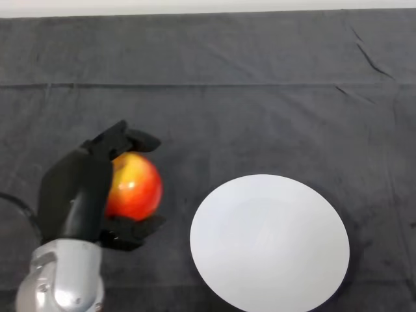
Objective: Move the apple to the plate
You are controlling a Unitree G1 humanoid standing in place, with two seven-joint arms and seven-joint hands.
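A red and yellow apple sits at the lower left of the dark cloth, held in my left hand. The black fingers curl over its top and the thumb wraps under its near side, so the hand is shut on the apple. My silver-grey forearm comes in from the lower left corner. A plain white plate lies to the right of the apple, with a narrow strip of cloth between them. Nothing lies on the plate.
The dark cloth covers the whole table, with a few creases at the back right. The table's far edge runs along the top of the view.
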